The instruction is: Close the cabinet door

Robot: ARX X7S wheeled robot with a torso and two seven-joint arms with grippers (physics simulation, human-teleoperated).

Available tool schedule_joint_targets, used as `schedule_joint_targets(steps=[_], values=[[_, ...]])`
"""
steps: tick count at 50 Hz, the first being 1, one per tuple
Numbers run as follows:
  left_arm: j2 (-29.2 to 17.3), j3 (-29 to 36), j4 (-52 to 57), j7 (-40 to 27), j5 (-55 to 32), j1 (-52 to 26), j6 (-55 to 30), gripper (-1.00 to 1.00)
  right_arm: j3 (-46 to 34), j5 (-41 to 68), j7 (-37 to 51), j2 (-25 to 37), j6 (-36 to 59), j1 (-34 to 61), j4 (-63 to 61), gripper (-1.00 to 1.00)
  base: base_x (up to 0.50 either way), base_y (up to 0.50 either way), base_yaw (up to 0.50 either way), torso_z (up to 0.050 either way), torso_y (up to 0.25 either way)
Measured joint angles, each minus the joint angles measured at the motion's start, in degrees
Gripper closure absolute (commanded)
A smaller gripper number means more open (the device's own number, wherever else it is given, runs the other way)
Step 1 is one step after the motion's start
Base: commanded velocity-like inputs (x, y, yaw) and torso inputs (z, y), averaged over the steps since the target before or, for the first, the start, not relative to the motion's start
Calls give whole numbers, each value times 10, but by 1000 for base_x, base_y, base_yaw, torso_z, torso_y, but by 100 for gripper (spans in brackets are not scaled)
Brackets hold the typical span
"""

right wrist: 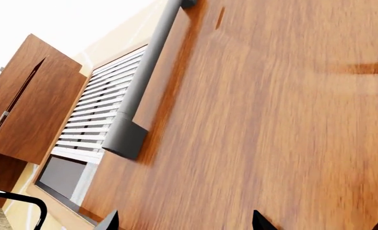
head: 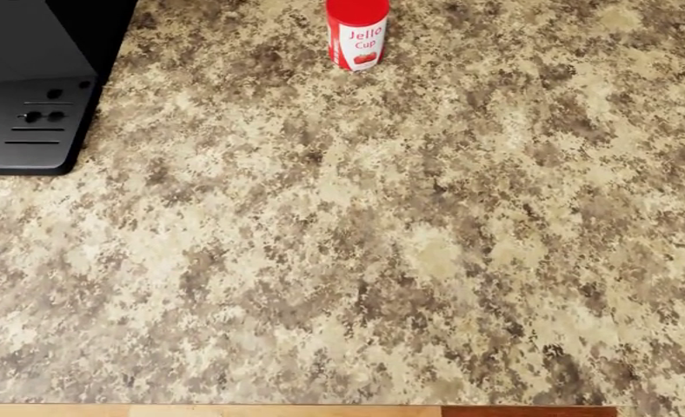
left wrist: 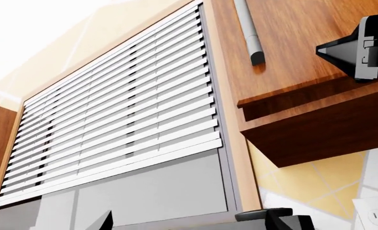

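The right gripper [right wrist: 183,221], fingertips spread apart at the lower frame edge, is held close against the cabinet door [right wrist: 272,120] beside its grey handle [right wrist: 137,96], seemingly so the door can be pushed shut.

My head cam looks straight down, close over the speckled countertop [head: 355,261]; my left wrist cam tilts up from below at the window blinds [left wrist: 112,115] and the wall cabinet [left wrist: 317,120] beside them; my right wrist cam sits very close to the cabinet door [right wrist: 272,120], facing up along its handle [right wrist: 137,91]; both wrist views share blinds and cabinet.
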Motion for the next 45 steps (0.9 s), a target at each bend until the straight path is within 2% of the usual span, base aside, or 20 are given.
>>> schedule_joint_targets(steps=[25,32,45], values=[[-3,3,0,-2,2,0,-1,-100,-3,-4,-19,-6,8,0,-6,-100,0,0,0,42,-135],[-5,3,0,-4,2,0,-2,-100,-32,35,-15,-6,12,0,8,-100,0,0,0,41,-121],[-9,2,0,-12,-2,0,2,-100,-70,75,-12,-6,5,-1,26,-100,0,0,0,2,-1]])
